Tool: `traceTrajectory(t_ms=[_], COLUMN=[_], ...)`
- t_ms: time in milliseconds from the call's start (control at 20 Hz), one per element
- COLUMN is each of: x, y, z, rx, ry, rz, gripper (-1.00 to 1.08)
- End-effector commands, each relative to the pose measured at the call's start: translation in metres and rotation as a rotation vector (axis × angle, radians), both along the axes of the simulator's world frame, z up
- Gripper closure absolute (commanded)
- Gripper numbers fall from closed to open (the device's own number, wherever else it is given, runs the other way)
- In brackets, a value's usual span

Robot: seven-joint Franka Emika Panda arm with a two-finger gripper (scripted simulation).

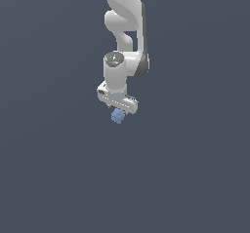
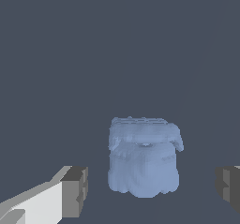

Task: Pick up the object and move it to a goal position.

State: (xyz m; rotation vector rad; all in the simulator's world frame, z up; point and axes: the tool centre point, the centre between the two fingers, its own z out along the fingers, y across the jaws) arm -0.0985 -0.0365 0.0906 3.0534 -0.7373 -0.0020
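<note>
The object (image 1: pixel 117 116) is a tiny light-blue bumpy lump, sitting just under the white hand of my gripper (image 1: pixel 119 110) in the exterior view. In the wrist view the object (image 2: pixel 143 160) lies between the two dark grey fingertips (image 2: pixel 75 190), closer to one than the other, with a gap on both sides. My gripper (image 2: pixel 151 190) is open and neither pad touches the lump. From the exterior view, the hand covers the fingers, so I cannot tell how high they stand over the floor.
A plain dark grey-blue surface (image 1: pixel 58 178) fills both views. The white arm (image 1: pixel 124 17) rises from the gripper toward the exterior view's top.
</note>
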Motion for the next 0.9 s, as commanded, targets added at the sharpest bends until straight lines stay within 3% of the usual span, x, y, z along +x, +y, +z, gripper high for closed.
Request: traceTrajectory(t_ms=[0,850], x=[-0.002,-0.002], y=[0.0,0.0], z=[-0.001,-0.049], rx=[0.0,0.0], ry=[-0.001,-0.001], rz=[-0.01,-0.01], gripper=[-0.92,-0.92])
